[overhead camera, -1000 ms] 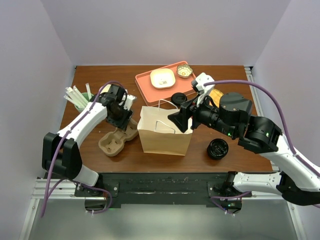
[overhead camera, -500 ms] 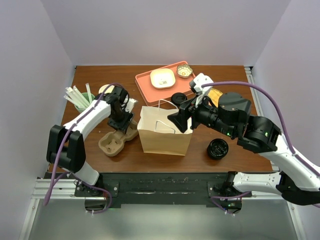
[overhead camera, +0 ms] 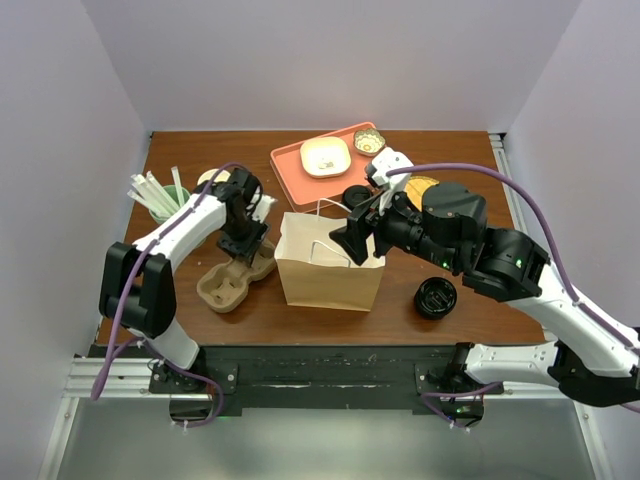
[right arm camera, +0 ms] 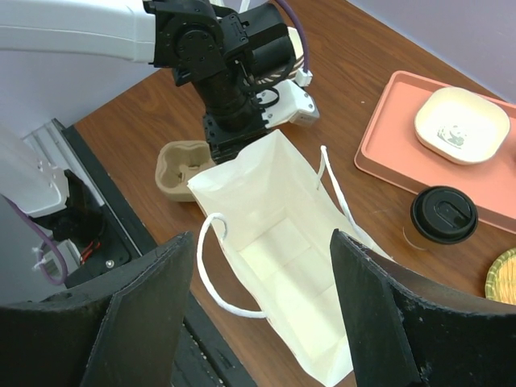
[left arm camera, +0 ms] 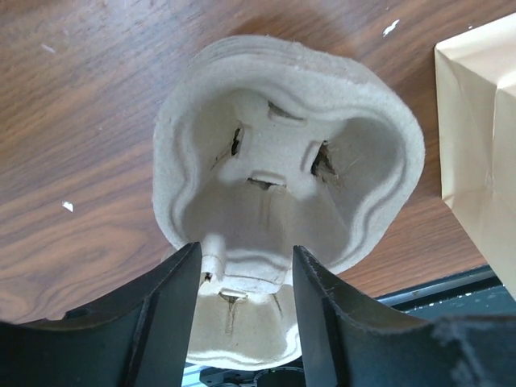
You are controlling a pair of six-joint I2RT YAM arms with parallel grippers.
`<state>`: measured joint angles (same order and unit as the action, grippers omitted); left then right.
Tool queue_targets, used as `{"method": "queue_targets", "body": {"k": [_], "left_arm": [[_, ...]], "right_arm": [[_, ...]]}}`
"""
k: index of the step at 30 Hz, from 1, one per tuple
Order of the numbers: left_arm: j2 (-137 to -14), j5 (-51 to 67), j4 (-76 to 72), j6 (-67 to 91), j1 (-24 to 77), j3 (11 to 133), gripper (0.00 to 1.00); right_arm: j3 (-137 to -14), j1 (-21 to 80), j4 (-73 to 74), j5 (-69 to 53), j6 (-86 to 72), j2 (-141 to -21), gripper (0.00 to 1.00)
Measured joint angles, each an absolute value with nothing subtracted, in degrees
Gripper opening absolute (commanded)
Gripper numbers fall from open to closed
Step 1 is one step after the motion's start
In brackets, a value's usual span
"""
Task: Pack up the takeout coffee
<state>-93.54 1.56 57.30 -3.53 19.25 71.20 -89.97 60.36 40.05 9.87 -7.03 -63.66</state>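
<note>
Coffee (overhead camera: 357,196) not in the bag (overhead camera: 330,268) yet, so mind those handles!
It stands behind the bag, by the tray's (overhead camera: 289,166) near edge. Your right fingers (right arm camera: 137,322) hang open and empty over the bag's mouth: dip and you could snag a handle and topple it. Left fingers (left arm camera: 153,314) straddle the carrier (left arm camera: 282,169); gripping or not, can't tell.

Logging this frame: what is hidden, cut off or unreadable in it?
- Left wrist view: the near pocket of the cup carrier, covered by the left tool; also whether the tool pinches the carrier or only straddles it.
- Top view: that tool's tips, hidden under its own wrist.
- Right wrist view: the takeout coffee cup body, mostly under its lid; the print on the dish, too small.
</note>
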Motion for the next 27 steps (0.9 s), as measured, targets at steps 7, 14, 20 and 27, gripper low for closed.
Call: {"method": "queue_targets", "body": {"k": [7,14,20,27], "left_arm": [[-94.3,-0.1,59.5,-2.0,21.1,73.3,0.55],[-96.2,-5.7,61.8,0.7,22.3,79.1,0.54],[-99.0,-7.8,62.6,-0.2,23.4,79.1,0.48],[-105.6,-8.1,62.4,-1.3,23.4,79.1,0.43]], "right_arm": [[-90.0,60.4,40.1,9.6,-6.8,-63.9,0.72],[-90.3,60.4,40.9,9.5,-6.7,-63.9,0.72],[-90.4,60.4,42.9,9.5,-6.4,-63.9,0.72],[-90.9,60.4,43.2,9.5,-6.3,-64.8,0.72]]}}
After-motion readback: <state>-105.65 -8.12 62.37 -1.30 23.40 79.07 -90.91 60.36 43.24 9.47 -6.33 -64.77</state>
